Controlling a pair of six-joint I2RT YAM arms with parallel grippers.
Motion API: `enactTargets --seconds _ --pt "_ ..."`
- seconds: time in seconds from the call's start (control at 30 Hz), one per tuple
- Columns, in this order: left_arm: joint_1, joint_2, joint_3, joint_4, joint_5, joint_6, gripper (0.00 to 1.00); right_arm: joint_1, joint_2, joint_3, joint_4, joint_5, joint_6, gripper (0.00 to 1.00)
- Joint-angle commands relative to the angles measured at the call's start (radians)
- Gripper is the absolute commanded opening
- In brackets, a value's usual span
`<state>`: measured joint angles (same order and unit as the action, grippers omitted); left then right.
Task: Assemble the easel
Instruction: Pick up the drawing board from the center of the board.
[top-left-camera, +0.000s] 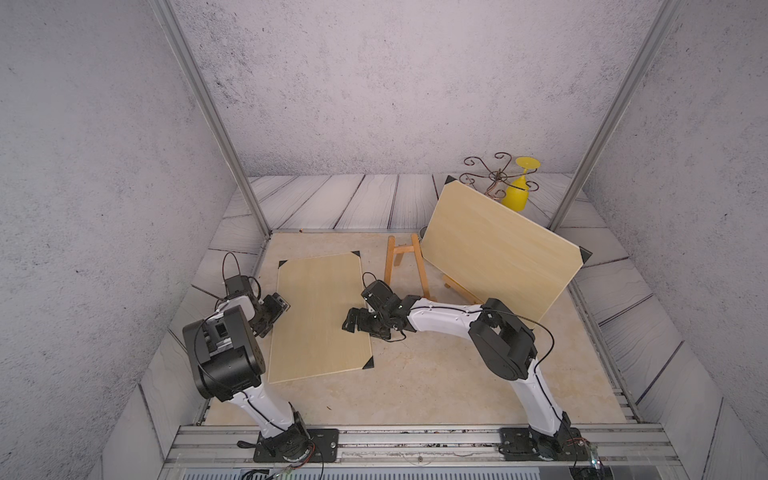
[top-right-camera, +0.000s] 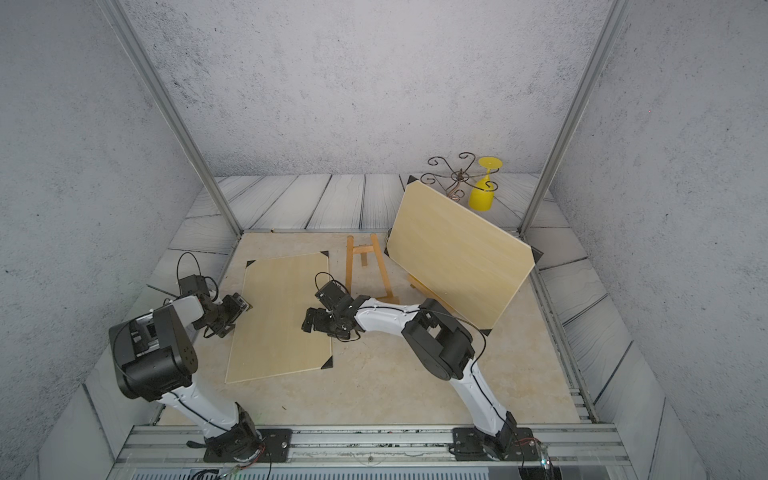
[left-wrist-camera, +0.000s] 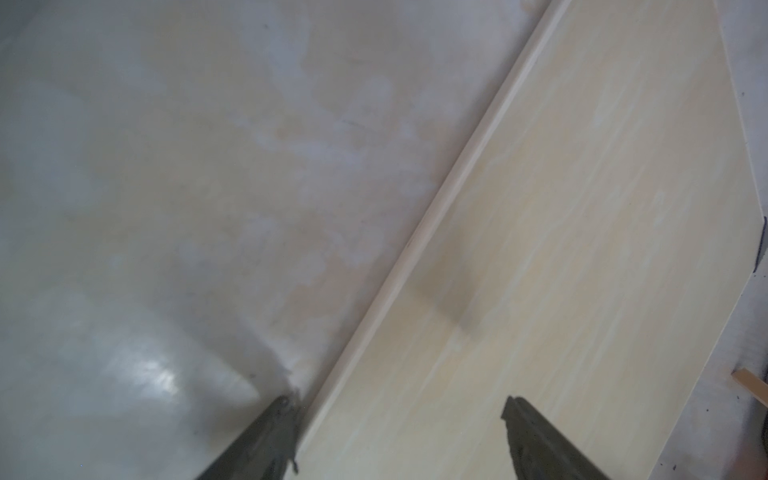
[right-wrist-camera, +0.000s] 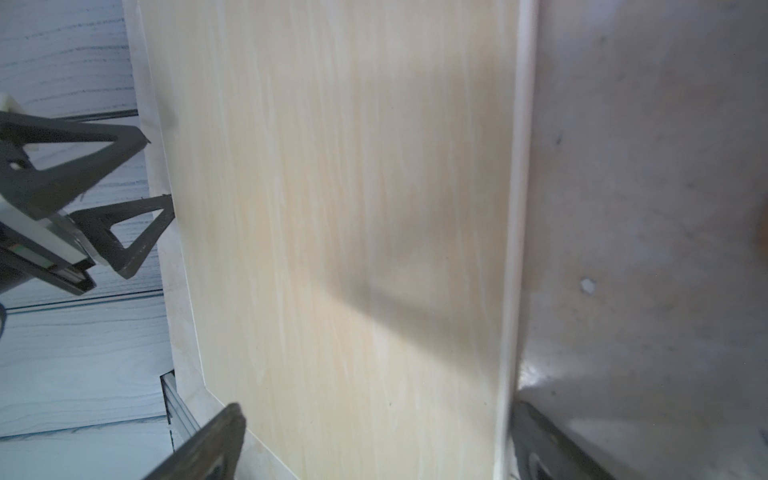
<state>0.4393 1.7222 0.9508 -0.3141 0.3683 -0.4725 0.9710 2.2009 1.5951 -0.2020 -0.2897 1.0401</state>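
At opposite long edges of the flat board (top-left-camera: 320, 318), the left gripper (left-wrist-camera: 399, 403) and right gripper (right-wrist-camera: 380, 409) each straddle an edge, jaws spread wide. Easel frame (top-left-camera: 405, 266) sits just to the right of the board's far part.

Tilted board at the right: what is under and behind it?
Under its lower edge, part of a wooden easel sticks out; the rest is covered. Behind it are a wire rack and a yellow glass.
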Motion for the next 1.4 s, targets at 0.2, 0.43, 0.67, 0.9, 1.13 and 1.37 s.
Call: enactTargets --seconds 0.2,0.43,0.67,0.9,1.13,1.37 --pt "-0.007 0.010 -0.134 -0.144 0.160 -0.074 0.82 0.012 0.000 -0.139 0.191 -0.226 0.051 0.99" --pt "-0.005 -0.015 -0.181 -0.117 0.187 -0.089 0.82 0.012 -0.061 -0.223 0.441 -0.317 0.120 0.99" --pt "0.001 -0.024 -0.208 -0.096 0.218 -0.113 0.82 0.012 -0.098 -0.257 0.570 -0.344 0.154 0.99" --pt "0.011 -0.038 -0.218 -0.086 0.227 -0.117 0.82 0.011 -0.136 -0.293 0.706 -0.380 0.200 0.99" --pt "0.012 -0.053 -0.227 -0.088 0.238 -0.116 0.82 0.012 -0.170 -0.307 0.705 -0.376 0.176 0.99" --pt "0.021 -0.067 -0.224 -0.104 0.214 -0.110 0.82 0.012 -0.222 -0.293 0.557 -0.327 0.082 0.97"
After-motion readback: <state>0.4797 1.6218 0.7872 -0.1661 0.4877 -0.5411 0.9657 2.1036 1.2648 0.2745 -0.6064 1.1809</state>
